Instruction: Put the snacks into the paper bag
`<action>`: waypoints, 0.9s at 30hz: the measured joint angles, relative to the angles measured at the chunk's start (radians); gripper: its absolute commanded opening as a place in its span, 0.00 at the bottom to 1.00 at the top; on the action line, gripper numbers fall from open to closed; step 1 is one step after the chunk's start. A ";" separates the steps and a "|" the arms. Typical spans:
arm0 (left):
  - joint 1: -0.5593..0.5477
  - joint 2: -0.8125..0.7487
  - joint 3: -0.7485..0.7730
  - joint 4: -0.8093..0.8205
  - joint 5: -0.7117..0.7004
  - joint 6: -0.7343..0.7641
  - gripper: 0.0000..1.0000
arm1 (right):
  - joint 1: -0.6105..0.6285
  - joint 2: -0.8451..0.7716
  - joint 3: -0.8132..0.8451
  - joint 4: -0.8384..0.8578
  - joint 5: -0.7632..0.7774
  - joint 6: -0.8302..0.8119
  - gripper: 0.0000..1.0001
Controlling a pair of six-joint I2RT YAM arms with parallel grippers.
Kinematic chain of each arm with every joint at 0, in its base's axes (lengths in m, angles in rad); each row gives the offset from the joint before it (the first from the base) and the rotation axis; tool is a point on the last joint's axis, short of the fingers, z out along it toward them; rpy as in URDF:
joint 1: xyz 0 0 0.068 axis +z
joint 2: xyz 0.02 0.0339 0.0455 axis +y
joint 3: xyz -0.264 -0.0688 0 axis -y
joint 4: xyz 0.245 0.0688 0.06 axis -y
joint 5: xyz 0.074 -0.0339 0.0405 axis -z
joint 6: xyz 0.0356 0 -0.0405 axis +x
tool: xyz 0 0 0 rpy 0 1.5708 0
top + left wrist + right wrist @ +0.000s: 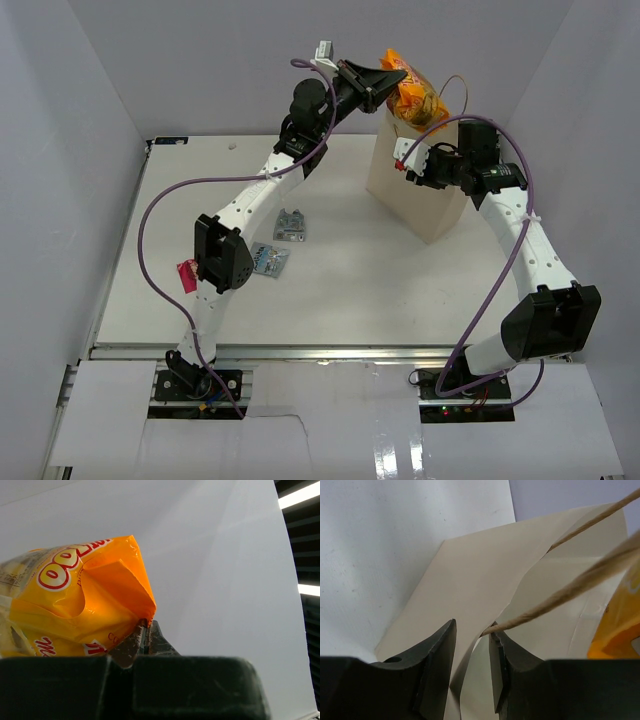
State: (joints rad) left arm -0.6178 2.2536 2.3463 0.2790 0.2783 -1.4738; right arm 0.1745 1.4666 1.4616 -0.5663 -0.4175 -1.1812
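Three packets lie flat on the table (pixel 350 300) at the left. The red packet (pixel 186 275) sits farthest left, just beside the left arm's elbow and partly hidden by it. To its right is the near silver packet (pixel 268 260), and a little farther back is the far silver packet (pixel 291 226). The two silver packets are near each other but apart.

The left arm reaches from its base up and across to the right, passing over these packets. The left gripper (pixel 392 82) is raised high at the back. In the left wrist view its fingertips (pixel 145 632) are clenched on a corner of the orange packet (pixel 80 600), which hangs crumpled to the left of them. From the top view the orange packet (pixel 415 95) is at the mouth of the bag (pixel 420 195), with its upper part above the rim.

The bag stands on the table right of centre, well apart from the three flat packets. One handle (pixel 462 95) loops up behind the orange packet.

The right gripper (pixel 405 160) is at the bag's near rim. In the right wrist view the right gripper (pixel 472 645) straddles an edge of the bag (pixel 470 580), and the handle (pixel 580 582) runs up to the right from beside the right-hand finger. The jaws stand a little apart with paper between them. I cannot tell whether they are pinching it. The orange packet (pixel 620 625) shows at the right edge, past the bag wall.
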 measured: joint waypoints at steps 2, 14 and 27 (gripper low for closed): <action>0.000 0.000 -0.001 -0.011 0.003 0.000 0.05 | 0.000 -0.001 -0.001 0.000 0.000 0.001 0.38; -0.005 0.003 0.001 -0.015 0.023 -0.028 0.65 | 0.001 -0.014 -0.020 0.011 0.000 0.016 0.38; -0.003 0.003 0.040 0.035 0.032 -0.036 0.67 | 0.001 -0.013 -0.020 0.011 0.025 0.050 0.35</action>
State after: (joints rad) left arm -0.6205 2.2562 2.3859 0.3145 0.3099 -1.5101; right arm 0.1753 1.4532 1.4414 -0.5549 -0.3927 -1.1309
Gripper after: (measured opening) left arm 0.662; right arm 0.355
